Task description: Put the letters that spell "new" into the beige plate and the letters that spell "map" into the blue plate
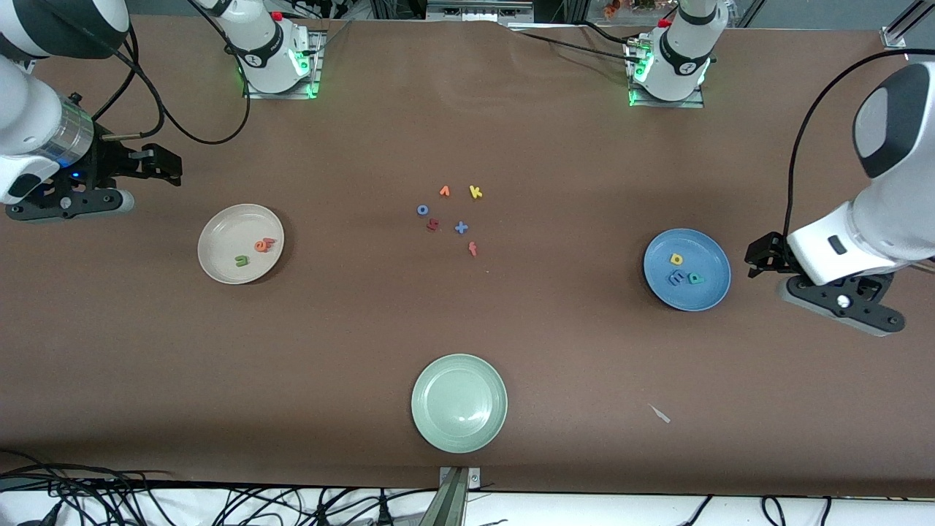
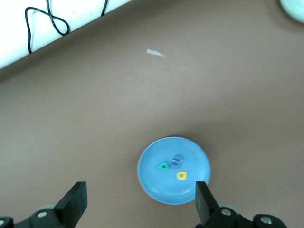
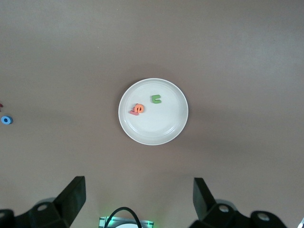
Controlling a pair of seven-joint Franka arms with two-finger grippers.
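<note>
Plates first, being the biggest task things: the beige plate (image 1: 240, 243) sits toward the right arm's end of the table, the blue plate (image 1: 687, 269) toward the left arm's end. Both are round, shallow and plain; they look rigid and smooth, and I judge they need no handling now.

In the beige plate lie the green n (image 1: 242, 259), reading as a u, and the orange e (image 1: 261, 245) resting against the pinkish-red w (image 3: 133, 113), which partly hides under it. In the blue plate lie the yellow a (image 1: 676, 258), the blue m (image 1: 677, 276) and the teal-green p (image 1: 696, 277), the last two touching.

These letters are tiny foam pieces, probably very light, soft and a little springy; a pinch across the flat outer edges, straight down, would suit them, and they could easily flick away or stick to a finger pad.

Both words appear sorted, so the task looks complete.

The right gripper (image 3: 137, 202) hangs over bare table beside the beige plate, fingers spread and holding nothing. The left gripper (image 2: 140, 204) hangs beside the blue plate, also spread and empty.
</note>
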